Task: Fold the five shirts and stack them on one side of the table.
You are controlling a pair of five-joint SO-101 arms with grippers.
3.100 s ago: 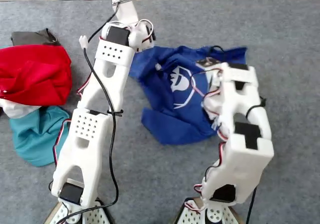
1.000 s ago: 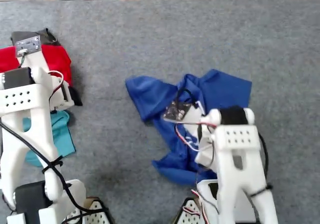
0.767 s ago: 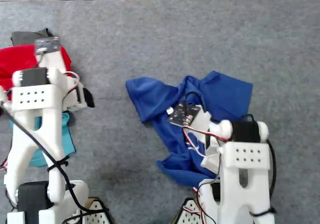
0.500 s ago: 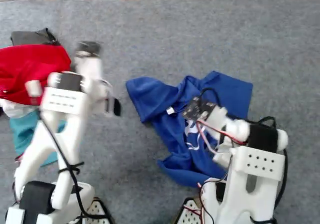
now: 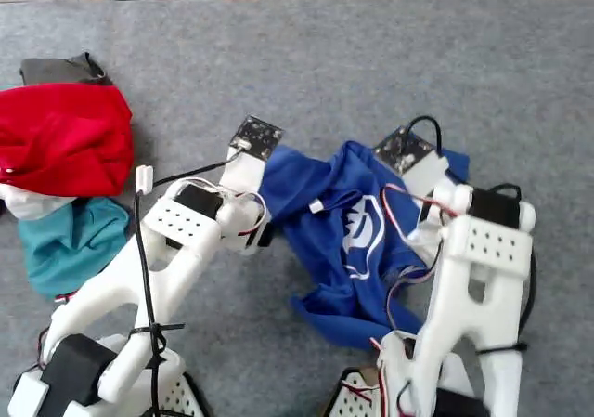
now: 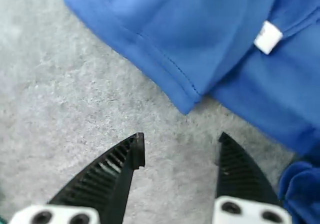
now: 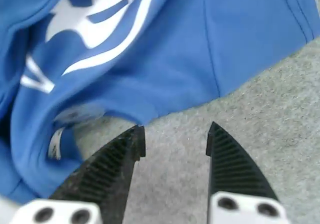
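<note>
A crumpled blue shirt (image 5: 348,236) with a white logo (image 5: 360,231) lies mid-table. My left arm (image 5: 190,224) ends at the shirt's left sleeve. In the left wrist view, my left gripper (image 6: 180,140) hangs open over bare grey cloth, just short of the sleeve's hem (image 6: 172,79); a white tag (image 6: 267,37) shows beside it. My right arm (image 5: 483,241) ends at the shirt's far right part. My right gripper (image 7: 175,131) is open above the table, just off the blue hem (image 7: 215,79), holding nothing.
At the left edge sits a heap of shirts: red (image 5: 60,138) on top, dark grey (image 5: 60,68) behind, white (image 5: 28,201) under it, and teal (image 5: 67,245) nearest. The grey table cover (image 5: 371,55) is bare at the back and far right.
My left arm has swung from the heap at the left across to the blue shirt's left sleeve. My right arm has moved from the shirt's middle out to its far right part.
</note>
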